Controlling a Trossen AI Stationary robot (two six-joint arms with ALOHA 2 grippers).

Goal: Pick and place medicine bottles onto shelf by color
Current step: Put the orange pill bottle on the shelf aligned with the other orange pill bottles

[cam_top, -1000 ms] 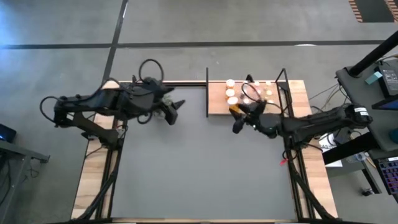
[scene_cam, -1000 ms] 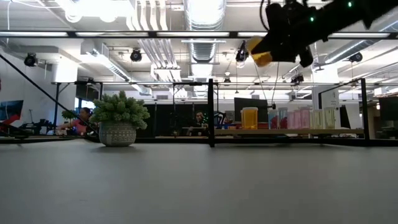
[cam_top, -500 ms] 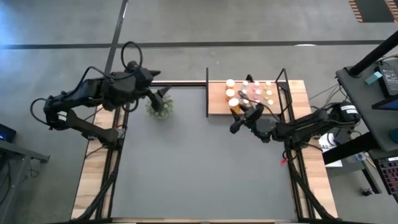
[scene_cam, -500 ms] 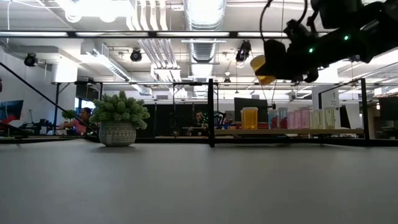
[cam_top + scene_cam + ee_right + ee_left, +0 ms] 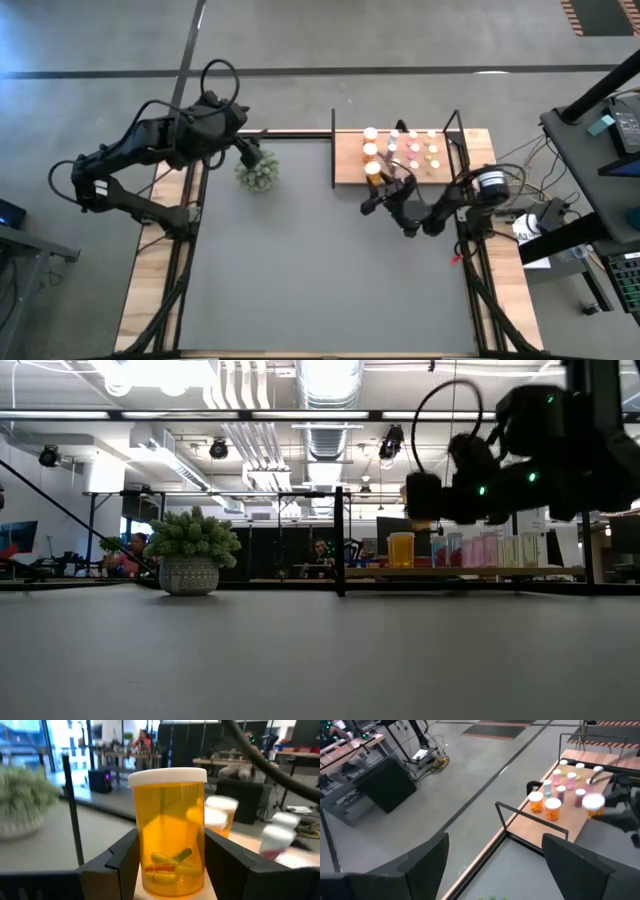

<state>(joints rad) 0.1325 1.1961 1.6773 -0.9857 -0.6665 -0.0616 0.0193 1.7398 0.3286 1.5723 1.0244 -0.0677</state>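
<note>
My right gripper (image 5: 380, 190) is shut on an orange medicine bottle (image 5: 170, 820) with a white cap. It hangs at the near left corner of the shelf (image 5: 346, 165), above board level in the low view (image 5: 428, 495). Several white-capped bottles stand upright on the board: orange ones (image 5: 544, 805) at its left, pink and yellow-green ones (image 5: 420, 150) further right. My left gripper (image 5: 495, 870) stands open and holds nothing. It is high at the far left, by the plant (image 5: 257, 172). My right gripper pinches the orange bottle by the lower half of its body (image 5: 146, 857), one finger (image 5: 117, 862) on each side. The fingers reach in level from the table's right side. The bottle stands upright between them, cap up, with capsules lying in its bottom, clear of the shelf.
A potted green plant (image 5: 190, 550) stands at the table's far left. Thin black upright rods (image 5: 333, 148) edge the shelf. Wide bare dark tabletop (image 5: 320, 270) lies toward the near edge. People and desks show in the room behind.
My right gripper has come down beside the shelf with the orange bottle and turned level, so the bottle has gone from tilted to upright. My left gripper has drawn back toward the table's far left, uncovering the plant.
</note>
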